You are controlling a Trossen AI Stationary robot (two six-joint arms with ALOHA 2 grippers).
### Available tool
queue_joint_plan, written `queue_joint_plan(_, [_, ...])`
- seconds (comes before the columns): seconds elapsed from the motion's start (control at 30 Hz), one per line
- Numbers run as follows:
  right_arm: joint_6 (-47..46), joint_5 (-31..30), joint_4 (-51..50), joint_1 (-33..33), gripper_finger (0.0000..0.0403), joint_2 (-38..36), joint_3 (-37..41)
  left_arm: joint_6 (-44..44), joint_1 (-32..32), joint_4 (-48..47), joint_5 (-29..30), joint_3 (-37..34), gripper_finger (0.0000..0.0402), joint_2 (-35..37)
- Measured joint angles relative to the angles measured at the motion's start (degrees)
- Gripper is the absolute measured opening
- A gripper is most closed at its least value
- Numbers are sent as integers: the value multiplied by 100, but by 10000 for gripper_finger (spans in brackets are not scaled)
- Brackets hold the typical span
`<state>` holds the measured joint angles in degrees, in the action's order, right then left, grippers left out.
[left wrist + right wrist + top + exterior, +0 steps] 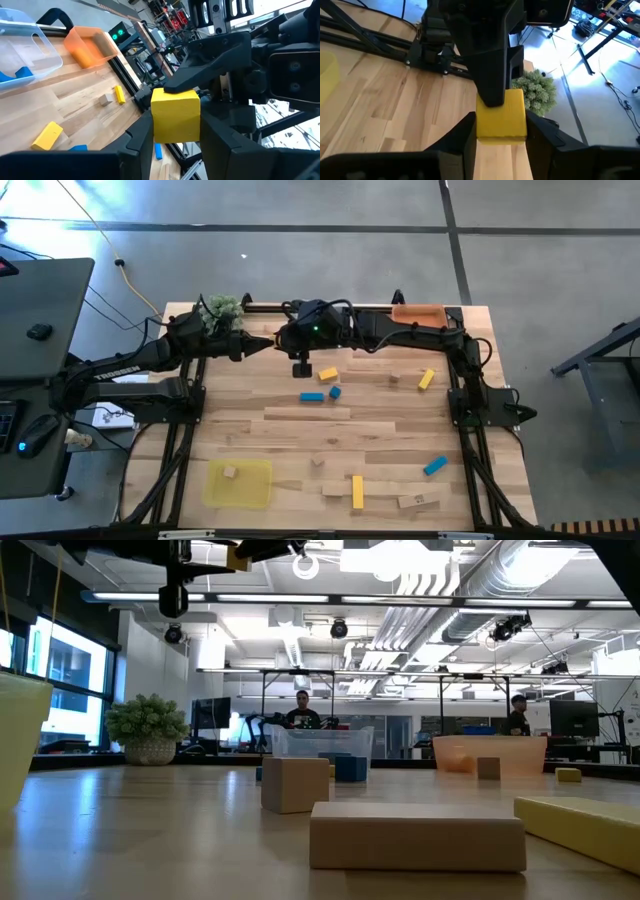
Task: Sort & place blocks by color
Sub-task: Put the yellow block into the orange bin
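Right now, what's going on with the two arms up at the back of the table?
The left gripper and right gripper meet in mid-air near the far edge, both closed on one yellow wooden block, apparently a handover. Blue, yellow and plain wooden blocks still lie scattered across the wooden table; one plain cube sits in the yellow tray.

Overhead view, table-level view, wrist views sharing yellow block (175, 115)
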<state>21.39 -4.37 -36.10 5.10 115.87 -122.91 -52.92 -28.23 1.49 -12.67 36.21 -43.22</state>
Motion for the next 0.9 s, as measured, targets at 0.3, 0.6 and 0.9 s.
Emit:
queue_joint_plan(0.3, [-632, -139, -306, -31, 106, 0, -7, 106, 4, -41, -22, -2, 147, -9])
queue_joint_plan(0.6, [-1504, -412, -1767, -76, 106, -4, -7, 477, 2, -36, -7, -4, 199, -22])
queue_joint_plan(0.9, [-2376, -936, -3219, -147, 106, -4, -4, 1069, 1, -52, -4, -4, 198, -24])
